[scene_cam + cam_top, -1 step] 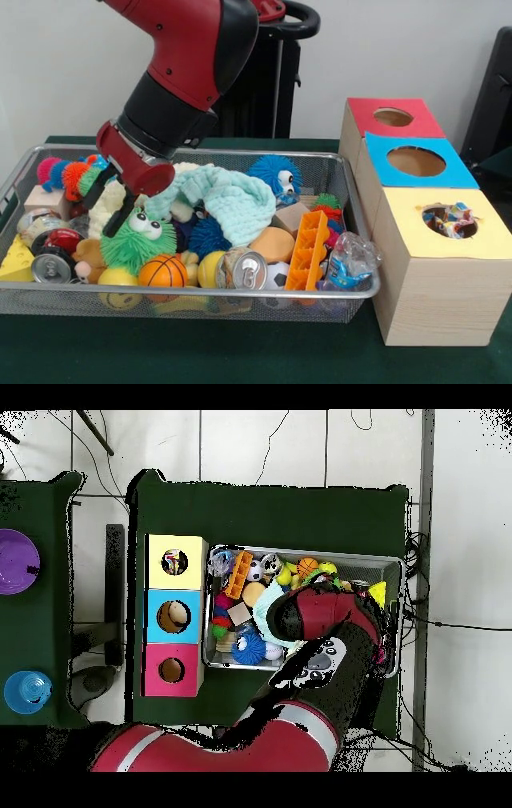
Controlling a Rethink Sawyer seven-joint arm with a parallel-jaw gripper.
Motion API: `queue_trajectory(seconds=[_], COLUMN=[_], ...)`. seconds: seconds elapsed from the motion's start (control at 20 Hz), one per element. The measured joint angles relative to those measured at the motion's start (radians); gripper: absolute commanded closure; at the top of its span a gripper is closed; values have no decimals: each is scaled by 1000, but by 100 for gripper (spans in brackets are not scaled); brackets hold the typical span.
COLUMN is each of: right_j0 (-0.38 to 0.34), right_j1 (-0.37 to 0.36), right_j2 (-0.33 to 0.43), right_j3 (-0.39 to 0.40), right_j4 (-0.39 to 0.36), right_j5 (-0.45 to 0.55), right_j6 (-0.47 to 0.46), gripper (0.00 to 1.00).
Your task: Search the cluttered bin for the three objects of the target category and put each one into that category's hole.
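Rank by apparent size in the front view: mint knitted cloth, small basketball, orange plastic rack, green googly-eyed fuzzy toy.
1. Mint knitted cloth
2. Green googly-eyed fuzzy toy
3. Orange plastic rack
4. Small basketball

The toy and rack look close; the toy seems slightly bigger.

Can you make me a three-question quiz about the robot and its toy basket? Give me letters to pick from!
1. Where is the basketball?
A. at the basket's front
B. in the blue hole
C. on the floor

2. What colour is the top of the box nearest the camera in the front view?
A. red
B. yellow
C. green

3. What is the tool doing?
A. squeezing a can
B. open above the toys
C. inside a hole

Answers:
1 A, it lies by the wire basket front rim.
2 B, its top is yellow.
3 B, its black fingers are spread, holding nothing.
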Motion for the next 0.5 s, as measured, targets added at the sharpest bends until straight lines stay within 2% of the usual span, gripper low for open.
queue_trajectory(seconds=[0.5], right_j0=[-4], right_j1=[26], right_j2=[-17], right_j3=[3], right_j4=[0], right_j5=[0], right_j6=[0], gripper=[0])
